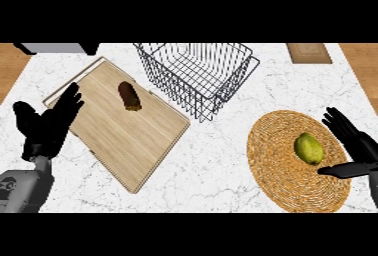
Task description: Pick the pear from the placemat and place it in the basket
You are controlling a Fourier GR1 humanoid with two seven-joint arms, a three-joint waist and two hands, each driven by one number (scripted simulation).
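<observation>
Pear lying on round woven placemat, right side of marble worktop, not yet lifted. Right hand spreading wide just beside pear, fingers above and thumb below, touching nothing as far as visible. Left hand resting open at left edge, over corner of wooden board. Brown item lying on board. Wire basket standing well apart from pear, holding nothing. Grasp, carry, drop all remaining.
</observation>
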